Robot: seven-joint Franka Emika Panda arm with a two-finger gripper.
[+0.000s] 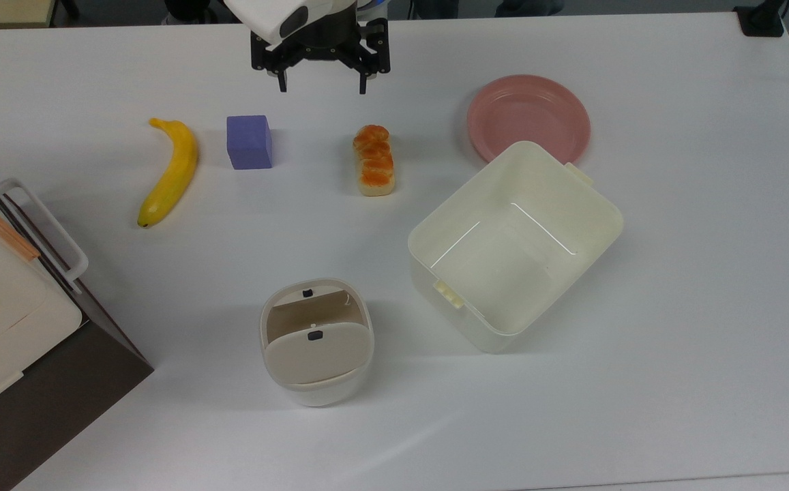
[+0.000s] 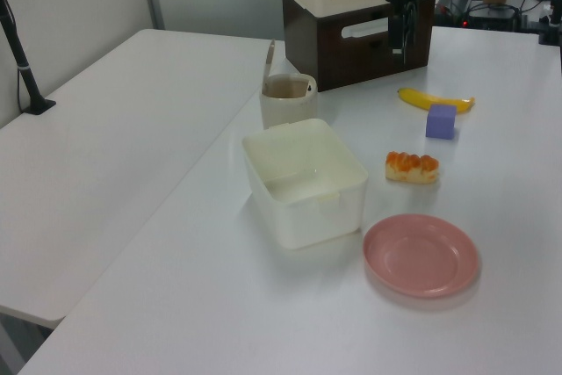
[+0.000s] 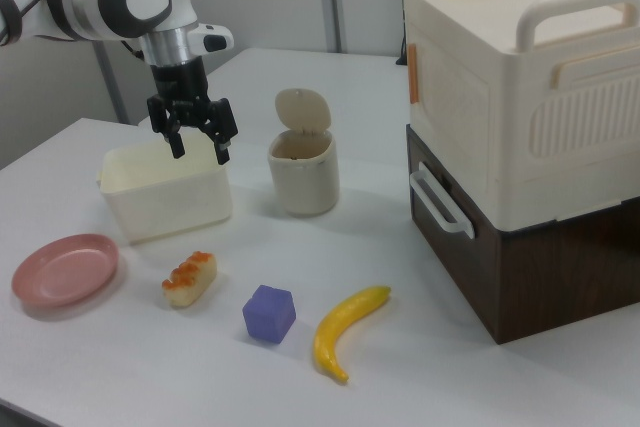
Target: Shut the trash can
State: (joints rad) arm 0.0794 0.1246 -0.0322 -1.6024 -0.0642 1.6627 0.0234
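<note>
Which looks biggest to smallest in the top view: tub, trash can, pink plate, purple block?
1. Cream tub
2. Pink plate and trash can, with its lid up: too close in apparent size to rank
3. Purple block, clearly the smallest

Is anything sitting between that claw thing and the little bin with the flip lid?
Nothing tall does. The open end effector hangs above the table's far edge; the purple block and bread lie low beneath the route to the trash can, whose lid stands up.

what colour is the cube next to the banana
Purple cube, clearest in the top view.
</note>
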